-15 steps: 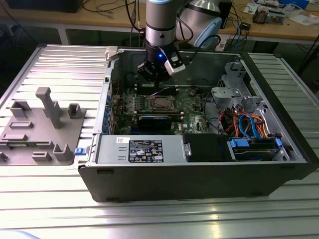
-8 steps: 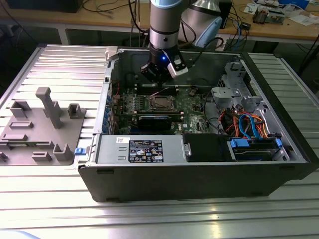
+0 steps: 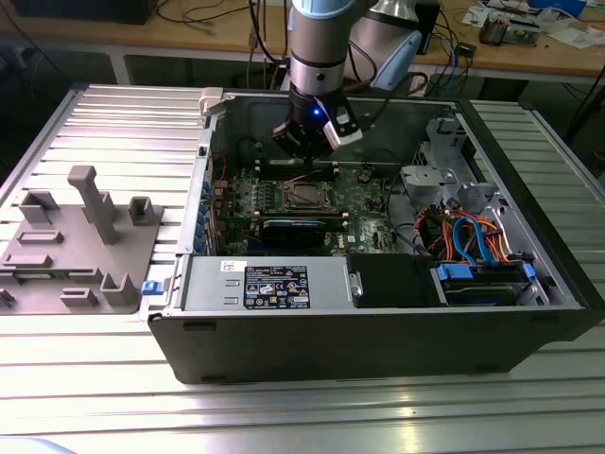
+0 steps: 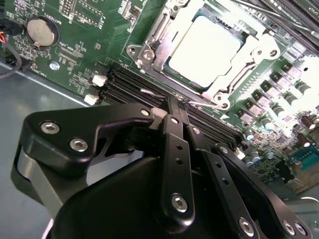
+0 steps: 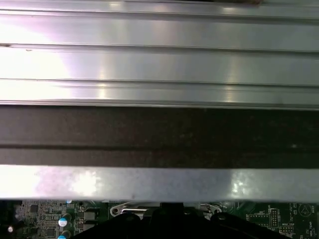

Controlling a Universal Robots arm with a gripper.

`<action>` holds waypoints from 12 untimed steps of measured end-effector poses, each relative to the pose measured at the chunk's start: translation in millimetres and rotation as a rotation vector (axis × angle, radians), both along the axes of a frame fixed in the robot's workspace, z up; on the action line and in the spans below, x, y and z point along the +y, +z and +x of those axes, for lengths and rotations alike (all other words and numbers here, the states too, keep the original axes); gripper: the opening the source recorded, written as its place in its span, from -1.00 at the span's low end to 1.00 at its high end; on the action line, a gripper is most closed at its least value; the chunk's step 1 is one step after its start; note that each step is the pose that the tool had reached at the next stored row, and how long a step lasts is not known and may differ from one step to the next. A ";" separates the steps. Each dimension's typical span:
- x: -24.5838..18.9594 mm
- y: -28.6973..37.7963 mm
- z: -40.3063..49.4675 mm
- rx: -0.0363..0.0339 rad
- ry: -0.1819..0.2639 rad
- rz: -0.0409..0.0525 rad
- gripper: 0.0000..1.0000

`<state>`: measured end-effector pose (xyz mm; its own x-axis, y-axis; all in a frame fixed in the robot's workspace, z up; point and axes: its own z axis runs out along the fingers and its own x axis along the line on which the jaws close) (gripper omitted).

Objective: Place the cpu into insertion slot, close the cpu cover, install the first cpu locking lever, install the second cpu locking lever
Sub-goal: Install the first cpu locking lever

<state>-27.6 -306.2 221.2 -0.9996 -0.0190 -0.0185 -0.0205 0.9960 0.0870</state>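
**Robot arm works inside an open computer.** A ribbed aluminium table (image 3: 95,132) fills most of the exterior view. Behind it, along the upper edge of the frame, a second table (image 3: 189,40) of pale wood carries cables and loose papers. In the first wrist view the same silvery ribs run above the dark wall of the computer case (image 5: 149,129).

The case (image 3: 378,340) lies on its side at the centre of the exterior view, with its open face up. The arm (image 3: 321,47) comes down into it from the upper middle of the frame. A grey moulded fixture (image 3: 80,246) with upright pegs sits on the table at the exterior view's left. A labelled power supply (image 3: 265,284) lines the case's near wall, and blue and orange cables (image 3: 473,236) coil at the exterior view's right.

On the green circuit board (image 3: 364,213), the gripper (image 3: 304,151) hangs just behind the insertion slot (image 3: 304,196). In the second wrist view the gripper's (image 4: 178,105) black fingers are drawn together, over the long black memory slots (image 4: 129,87). Their tips are right beside a thin wire lever (image 4: 204,103) at the socket's edge. Whether they pinch the wire cannot be told.

The cpu (image 4: 207,45) lies seated in the slot. Its pale metal top shows through the window of the cpu cover (image 4: 159,35), which lies flat around it.
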 end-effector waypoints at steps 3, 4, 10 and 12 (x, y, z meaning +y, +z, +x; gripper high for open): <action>0.0 -0.7 3.2 -0.0001 0.000 0.0001 -0.79; 0.0 -1.0 3.8 -0.0003 0.000 0.0003 -0.79; 0.0 -4.7 8.1 -0.0001 -0.011 0.0001 -0.79; 0.0 -5.6 9.2 -0.0002 -0.011 0.0001 -0.79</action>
<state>-18.4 -306.1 215.6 -0.9998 -0.0079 -0.0187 -0.0095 0.9962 0.0871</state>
